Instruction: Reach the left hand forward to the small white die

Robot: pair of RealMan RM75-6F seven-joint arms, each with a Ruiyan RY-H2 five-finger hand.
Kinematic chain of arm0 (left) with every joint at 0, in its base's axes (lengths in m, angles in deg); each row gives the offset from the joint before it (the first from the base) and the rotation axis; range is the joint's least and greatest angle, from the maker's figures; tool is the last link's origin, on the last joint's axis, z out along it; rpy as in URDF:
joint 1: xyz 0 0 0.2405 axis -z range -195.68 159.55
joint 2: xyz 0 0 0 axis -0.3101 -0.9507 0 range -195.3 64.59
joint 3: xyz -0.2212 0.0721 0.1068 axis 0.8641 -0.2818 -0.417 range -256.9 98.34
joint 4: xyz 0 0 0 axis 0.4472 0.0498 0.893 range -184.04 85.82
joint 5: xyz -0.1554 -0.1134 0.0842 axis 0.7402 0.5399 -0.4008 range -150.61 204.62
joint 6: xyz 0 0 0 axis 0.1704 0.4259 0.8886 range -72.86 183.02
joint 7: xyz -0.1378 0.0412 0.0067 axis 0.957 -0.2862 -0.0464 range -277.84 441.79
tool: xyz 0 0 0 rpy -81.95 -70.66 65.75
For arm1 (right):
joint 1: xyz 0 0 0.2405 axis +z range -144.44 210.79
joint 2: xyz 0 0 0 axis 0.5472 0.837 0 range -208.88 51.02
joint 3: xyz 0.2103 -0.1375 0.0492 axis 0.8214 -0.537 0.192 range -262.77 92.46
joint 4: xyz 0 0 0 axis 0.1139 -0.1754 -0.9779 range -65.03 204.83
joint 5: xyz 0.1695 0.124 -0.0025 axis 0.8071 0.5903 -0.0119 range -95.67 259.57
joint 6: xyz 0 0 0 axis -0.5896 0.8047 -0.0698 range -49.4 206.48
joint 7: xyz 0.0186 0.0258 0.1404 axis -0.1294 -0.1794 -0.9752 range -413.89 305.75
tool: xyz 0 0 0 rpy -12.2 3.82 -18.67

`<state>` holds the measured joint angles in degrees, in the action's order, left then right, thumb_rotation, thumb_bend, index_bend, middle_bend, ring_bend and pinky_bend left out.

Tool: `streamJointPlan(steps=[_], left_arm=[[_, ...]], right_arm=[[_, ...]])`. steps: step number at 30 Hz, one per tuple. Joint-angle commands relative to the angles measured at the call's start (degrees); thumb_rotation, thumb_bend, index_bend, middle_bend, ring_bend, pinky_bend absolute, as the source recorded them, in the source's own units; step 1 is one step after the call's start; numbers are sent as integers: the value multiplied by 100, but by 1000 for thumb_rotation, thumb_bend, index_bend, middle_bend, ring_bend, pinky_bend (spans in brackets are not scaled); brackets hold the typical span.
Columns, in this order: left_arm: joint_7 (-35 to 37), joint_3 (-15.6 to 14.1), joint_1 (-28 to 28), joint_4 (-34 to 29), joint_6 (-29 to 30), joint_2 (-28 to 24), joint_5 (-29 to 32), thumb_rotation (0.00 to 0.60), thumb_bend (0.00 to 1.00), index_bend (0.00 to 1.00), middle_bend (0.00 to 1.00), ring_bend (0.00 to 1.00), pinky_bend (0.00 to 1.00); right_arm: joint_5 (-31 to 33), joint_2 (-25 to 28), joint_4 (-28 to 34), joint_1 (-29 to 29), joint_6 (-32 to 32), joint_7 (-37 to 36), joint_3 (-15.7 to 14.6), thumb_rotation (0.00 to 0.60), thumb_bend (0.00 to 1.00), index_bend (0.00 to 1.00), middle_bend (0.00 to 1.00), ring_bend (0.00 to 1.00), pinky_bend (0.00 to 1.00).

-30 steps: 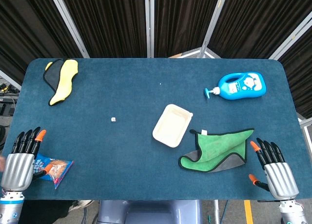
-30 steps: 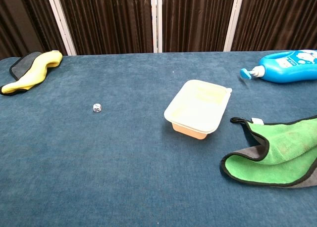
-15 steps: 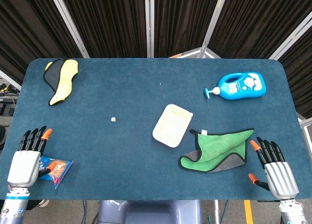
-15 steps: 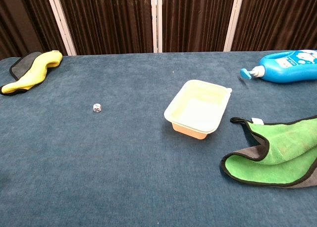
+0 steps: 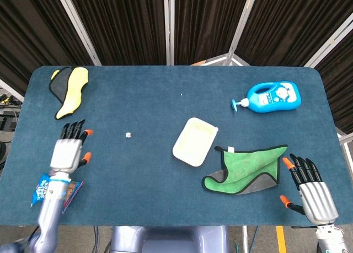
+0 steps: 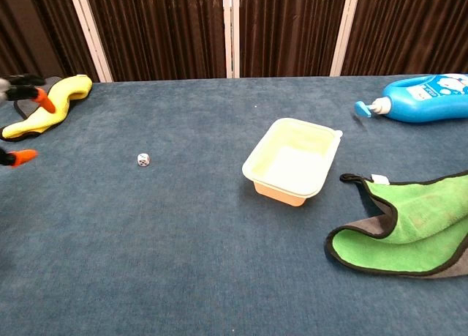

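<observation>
The small white die point(image 5: 128, 135) lies on the blue table, left of centre; in the chest view the die point(image 6: 143, 159) is at mid-left. My left hand point(image 5: 69, 147) hovers over the table with fingers spread and nothing in it, a hand's width left of the die. Only its orange fingertips point(image 6: 29, 94) show at the chest view's left edge. My right hand point(image 5: 310, 188) hovers open at the table's near right corner, holding nothing.
A cream tray point(image 5: 194, 141) sits right of the die, with a green cloth point(image 5: 245, 169) beside it. A blue pump bottle point(image 5: 270, 96) lies far right. A yellow and grey cloth point(image 5: 70, 90) lies far left. A snack packet point(image 5: 55, 188) sits under my left forearm.
My left hand has moved from the near left edge by the snack packet forward and right toward the die. The right hand has stayed put.
</observation>
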<state>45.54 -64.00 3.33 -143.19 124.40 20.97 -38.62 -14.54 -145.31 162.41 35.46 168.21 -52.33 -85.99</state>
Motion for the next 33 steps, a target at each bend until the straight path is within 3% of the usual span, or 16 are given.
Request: streamJointPlan(steps=[1,18,33], left_arm=[[-488,333,593,464,-435,529,690,600,348,298,0,0,0],[-1366,607,1905,1953,-566,1856,1930,600,345,425,0,0,0],[-1249,609,2474,3103,-889,2415,2324,600,345,393,0,0,0]], right_arm=[[6,33,16,-3,2,-53,-2,600,93,57,0,0,0],[137,183,22,-7,-52,-397,10,600,94,57,0,0,0],[204,201,6,27,-152,-462,22,600,93,57,0,0,0]])
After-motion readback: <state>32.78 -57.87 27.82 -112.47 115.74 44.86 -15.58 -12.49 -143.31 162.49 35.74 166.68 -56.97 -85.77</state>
